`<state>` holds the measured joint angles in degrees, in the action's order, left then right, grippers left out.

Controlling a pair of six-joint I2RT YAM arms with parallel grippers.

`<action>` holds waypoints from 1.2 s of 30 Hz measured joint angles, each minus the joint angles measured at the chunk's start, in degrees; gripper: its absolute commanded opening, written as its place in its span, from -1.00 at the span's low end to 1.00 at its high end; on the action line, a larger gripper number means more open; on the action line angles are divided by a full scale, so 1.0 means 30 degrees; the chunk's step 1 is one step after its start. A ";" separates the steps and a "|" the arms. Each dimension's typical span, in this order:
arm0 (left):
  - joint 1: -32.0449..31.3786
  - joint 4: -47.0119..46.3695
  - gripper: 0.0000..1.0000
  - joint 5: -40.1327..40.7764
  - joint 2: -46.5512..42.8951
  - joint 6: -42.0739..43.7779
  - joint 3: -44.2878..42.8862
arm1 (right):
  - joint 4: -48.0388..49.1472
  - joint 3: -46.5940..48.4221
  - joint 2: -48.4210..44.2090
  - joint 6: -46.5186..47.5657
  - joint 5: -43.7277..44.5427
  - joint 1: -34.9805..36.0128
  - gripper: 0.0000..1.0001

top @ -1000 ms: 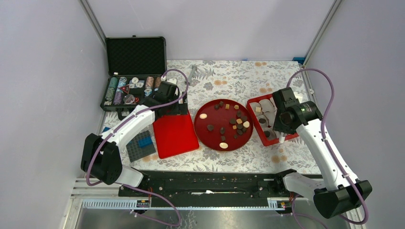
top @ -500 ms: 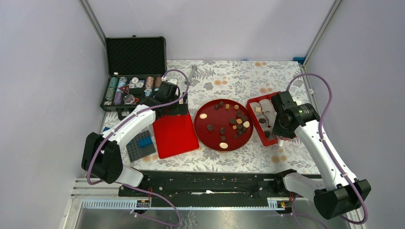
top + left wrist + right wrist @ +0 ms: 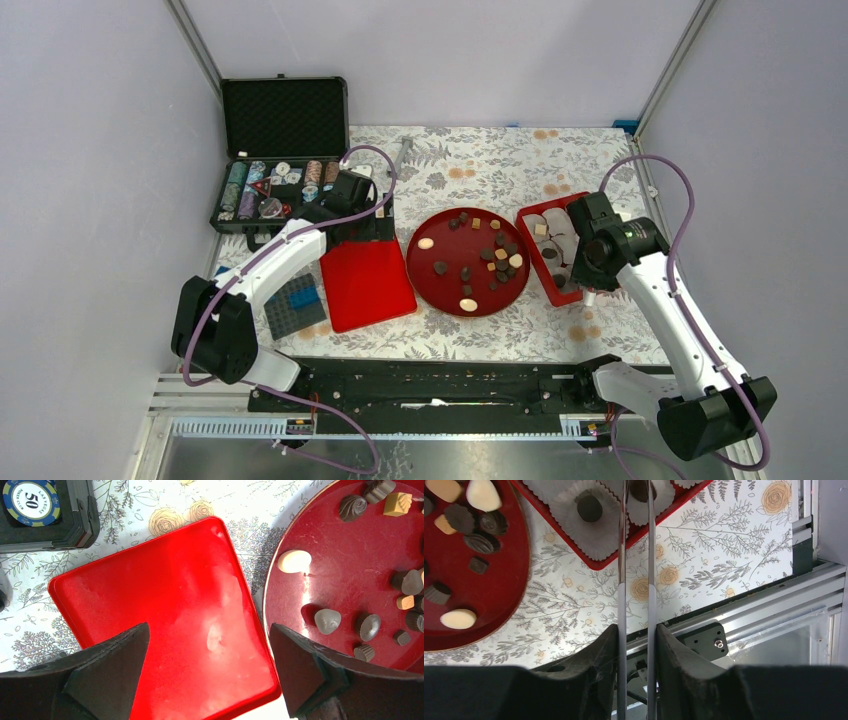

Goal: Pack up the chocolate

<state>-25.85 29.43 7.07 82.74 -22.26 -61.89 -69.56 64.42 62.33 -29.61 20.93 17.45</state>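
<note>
On the red plate (image 3: 435, 290), scattered chocolate (image 3: 497, 255), long axes unaligned.

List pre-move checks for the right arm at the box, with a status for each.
1. Right gripper clamped on the tweezers: ok.
2. Piece held between the tweezer tips: cannot tell, the tips run past the top edge of the right wrist view.
3. Tweezers over the red box, not the plate: ok.
4. Empty paper cups left in the box: ok.
5. Chocolate to pick on the plate: ok, many pieces.
6. Left gripper open over the red lid, far from the right arm: ok.
</note>
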 measured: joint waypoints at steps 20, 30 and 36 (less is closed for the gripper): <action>0.0000 0.0007 0.97 0.0022 0.0015 -0.0007 0.0000 | 0.2725 0.4240 0.2856 0.1078 -0.2324 0.6164 -0.57; 0.0000 0.0007 0.97 0.0087 0.0015 -0.0007 0.0000 | 0.3883 0.2601 0.4036 0.1180 -0.3453 0.7315 -0.28; 0.0000 0.0007 0.97 0.0095 0.0015 0.0000 0.0000 | 0.4510 0.2463 0.4459 0.1311 -0.3818 0.7315 -0.17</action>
<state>-25.85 29.45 7.35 82.78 -22.26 -61.89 -56.03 71.81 75.70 -25.67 9.47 39.40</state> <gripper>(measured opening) 0.985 0.396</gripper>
